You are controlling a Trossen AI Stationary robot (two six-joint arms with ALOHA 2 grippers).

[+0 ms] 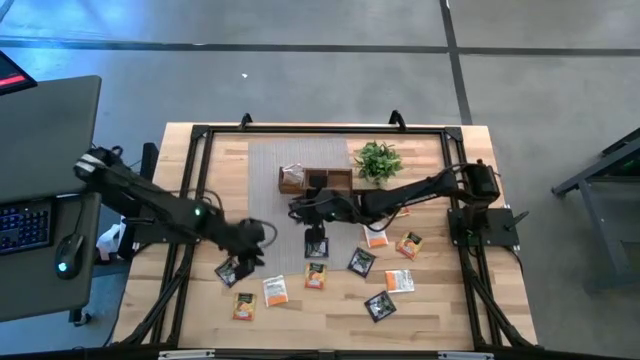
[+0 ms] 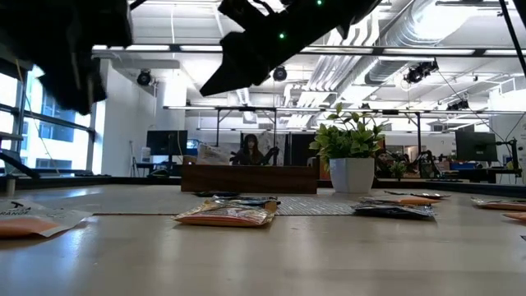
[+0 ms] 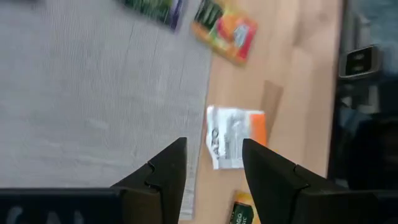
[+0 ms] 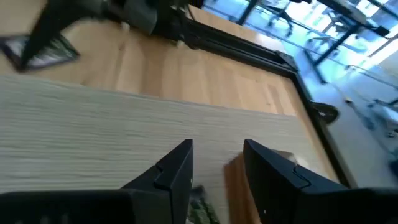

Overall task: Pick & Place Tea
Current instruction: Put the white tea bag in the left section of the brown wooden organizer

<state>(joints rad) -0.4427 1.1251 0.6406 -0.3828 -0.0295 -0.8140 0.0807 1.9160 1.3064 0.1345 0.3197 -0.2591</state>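
While open, left tool (image 3: 214, 165) hovers above white sachet (image 3: 235, 135).

Potted plant (image 1: 378, 160) upright at back of counter (image 1: 440, 310), just right of wooden tray (image 1: 316, 180); grey mat (image 1: 270, 200) under the tray; keyboard (image 1: 24, 225) & mouse (image 1: 66, 250) on side desk.

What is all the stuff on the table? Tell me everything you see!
Tea bags: about ten, orange, black and white, scattered flat on the near half of the table.
Wooden tray: one, dark brown, on the mat at the back, with something pale in its left end.
Mat: one, grey, in the middle of the table.
Potted plant: one, green in a white pot, right beside the tray.
Table: one, light wood with a black frame.
Left claw: open, empty, above a white and orange tea bag.
Right claw: open, empty, above the mat near the tray.
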